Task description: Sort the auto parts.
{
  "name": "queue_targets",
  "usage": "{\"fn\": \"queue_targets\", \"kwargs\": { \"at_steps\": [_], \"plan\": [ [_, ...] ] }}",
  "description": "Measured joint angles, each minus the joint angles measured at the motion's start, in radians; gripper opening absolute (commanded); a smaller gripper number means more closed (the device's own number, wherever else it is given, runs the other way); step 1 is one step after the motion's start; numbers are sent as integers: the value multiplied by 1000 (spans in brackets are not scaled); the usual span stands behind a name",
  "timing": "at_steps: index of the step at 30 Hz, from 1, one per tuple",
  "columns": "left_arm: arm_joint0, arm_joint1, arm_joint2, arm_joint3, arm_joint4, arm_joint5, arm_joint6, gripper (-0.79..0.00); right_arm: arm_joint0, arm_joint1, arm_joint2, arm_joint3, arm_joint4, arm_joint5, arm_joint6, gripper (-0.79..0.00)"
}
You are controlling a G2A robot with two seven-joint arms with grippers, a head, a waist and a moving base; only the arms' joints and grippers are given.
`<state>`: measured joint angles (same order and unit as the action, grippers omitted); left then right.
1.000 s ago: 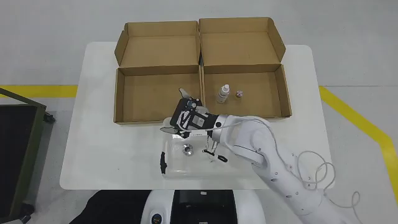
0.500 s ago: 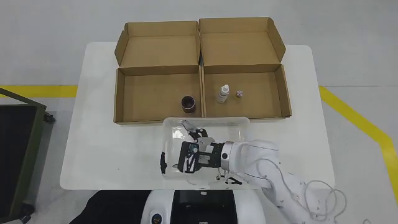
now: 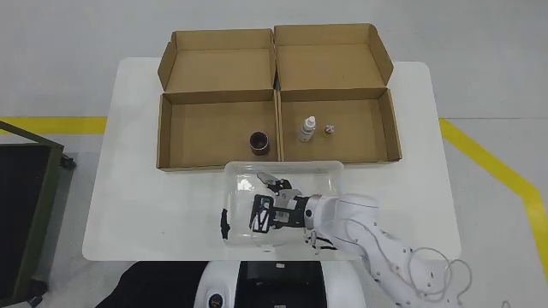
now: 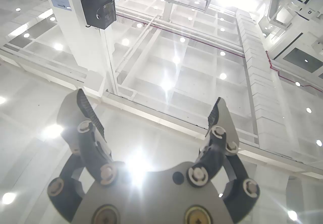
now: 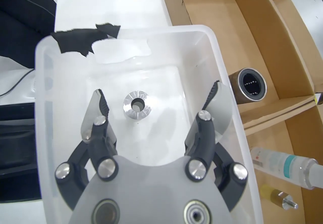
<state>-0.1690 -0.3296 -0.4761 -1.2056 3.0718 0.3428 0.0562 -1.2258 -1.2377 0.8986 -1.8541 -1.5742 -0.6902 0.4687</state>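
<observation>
Cardboard boxes [image 3: 205, 133]: two; one silver part [image 5: 137, 105] in the bin [image 5: 220, 58] by the released right hand [image 5: 157, 89].

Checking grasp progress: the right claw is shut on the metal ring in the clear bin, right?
Not shut: the right claw is open, and the metal ring lies free in the clear bin, untouched. The right wrist view shows it.
</observation>
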Motion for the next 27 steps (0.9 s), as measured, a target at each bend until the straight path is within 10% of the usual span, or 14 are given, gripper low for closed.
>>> {"fn": "queue_targets", "kwargs": {
  "at_steps": [14,27],
  "plan": [
    [0,0,0,0,0,0,0,0,38,-8,-46,98,4,-14,25,-259],
    [0,0,0,0,0,0,0,0,60,-12,-67,135,25,-23,26,-659]
  ]
}}
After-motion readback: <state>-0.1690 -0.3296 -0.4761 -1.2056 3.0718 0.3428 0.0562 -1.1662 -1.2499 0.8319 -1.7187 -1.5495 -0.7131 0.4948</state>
